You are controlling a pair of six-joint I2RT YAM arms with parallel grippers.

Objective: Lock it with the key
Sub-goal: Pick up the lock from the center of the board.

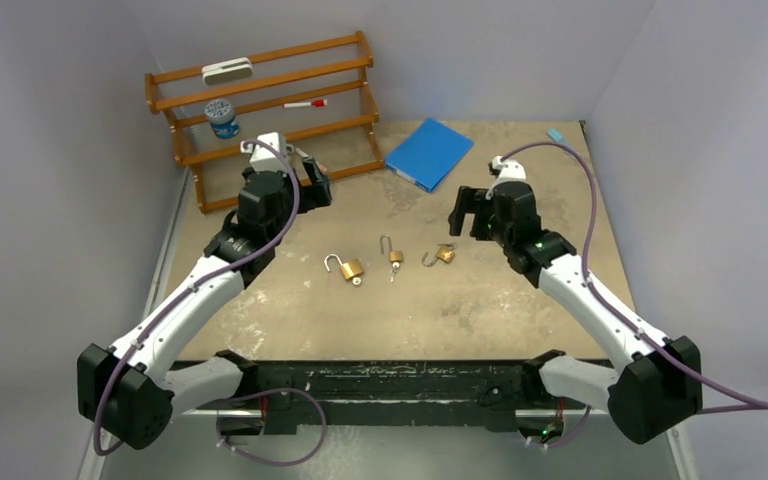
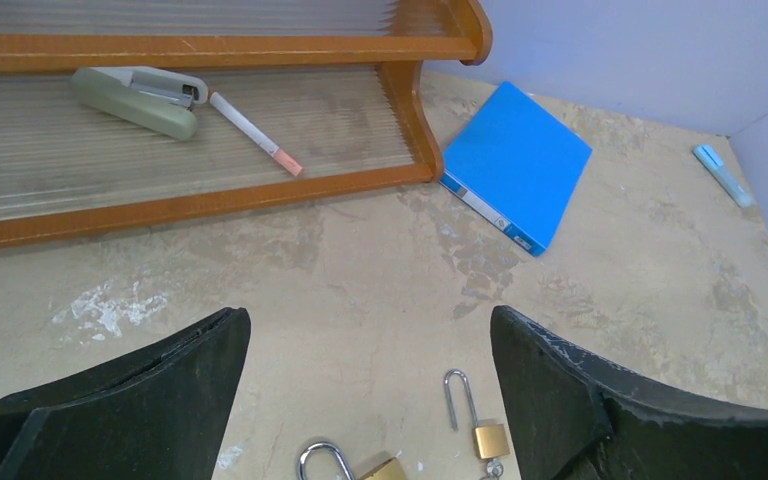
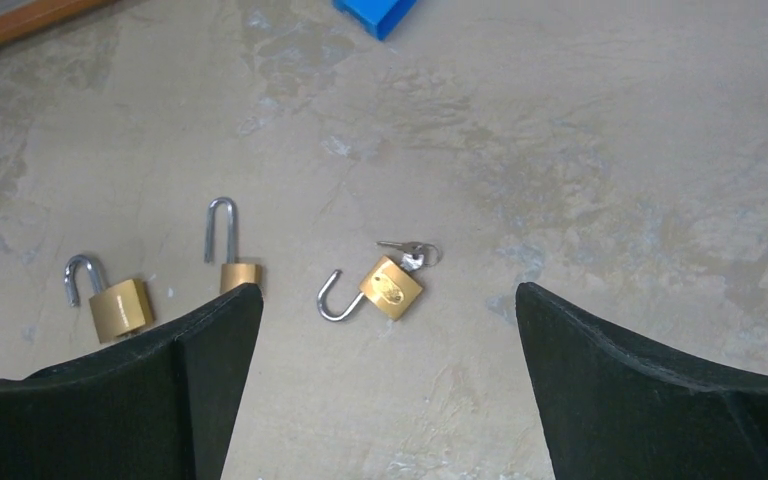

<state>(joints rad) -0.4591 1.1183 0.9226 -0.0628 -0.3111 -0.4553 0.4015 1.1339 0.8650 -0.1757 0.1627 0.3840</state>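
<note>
My left hand (image 2: 370, 395) is open wide and holds nothing. My right hand (image 3: 390, 390) is open wide too, and it is empty. Both hang over the table (image 1: 520, 300).

Three little gold locks lie in a row between my hands. All three have their loops popped open. The right padlock (image 3: 392, 288) lies nearest my right hand, tipped over, with a key (image 3: 410, 250) stuck in it. The middle padlock (image 3: 240, 276) and the left padlock (image 3: 120, 308) lie beside it, each a bit apart.

Past my left hand is a wooden rack (image 2: 210, 200). A stapler (image 2: 135, 100) and a pen (image 2: 255, 133) lie on it. A blue folder (image 1: 430, 152) lies flat by the rack, behind the locks.
</note>
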